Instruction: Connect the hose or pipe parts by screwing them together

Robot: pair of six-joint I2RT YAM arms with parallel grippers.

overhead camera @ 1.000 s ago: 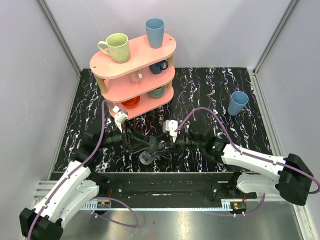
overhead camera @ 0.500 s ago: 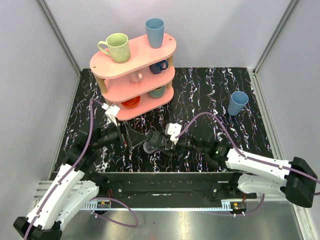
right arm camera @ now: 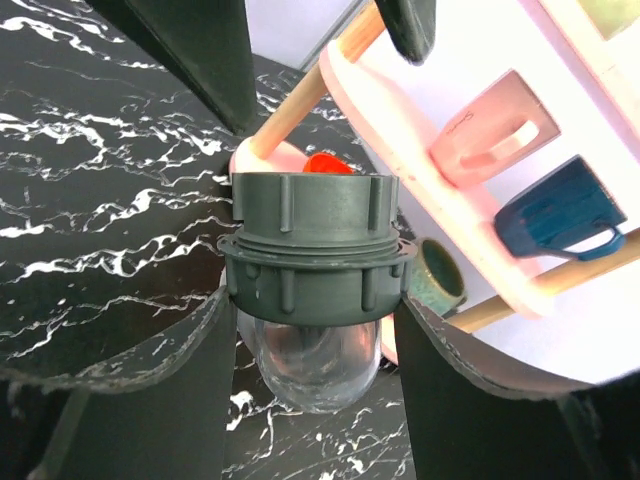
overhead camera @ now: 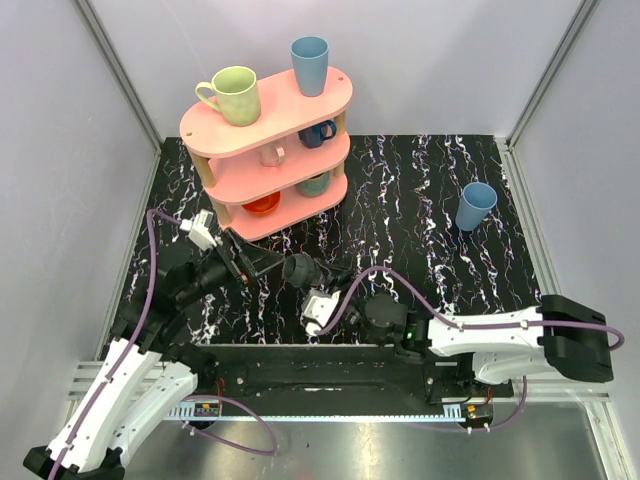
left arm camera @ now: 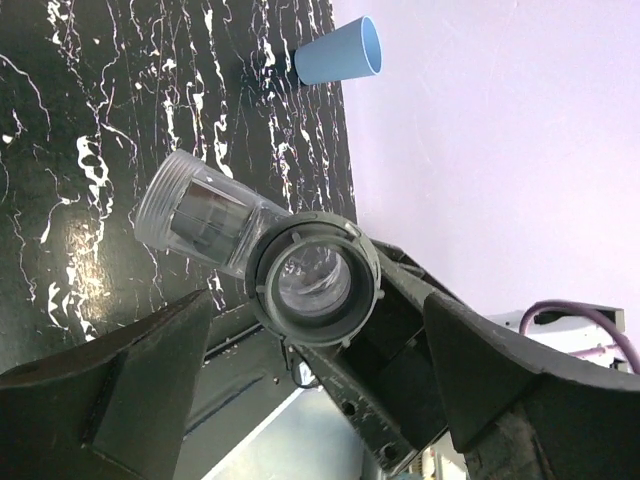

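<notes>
Black white-veined tabletop (overhead camera: 420, 200), pale walls (overhead camera: 430, 60), right hand (right arm camera: 312, 380) gripping seemingly joined fittings (right arm camera: 310, 250), left hand (left arm camera: 318, 305) wide.

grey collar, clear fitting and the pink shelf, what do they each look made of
The grey collar looks like moulded plastic, matt, with ribs and a thin flange. The clear fitting seems glossy transparent plastic: you see through its wall, and moulded threads ring its open end. The pink shelf is smooth and evenly coloured, painted board or plastic, unclear; its pale posts look wooden.

The top camera looks down over the whole table (overhead camera: 420, 200); both wrist cameras closely face the dark collar (right arm camera: 312, 250).
</notes>
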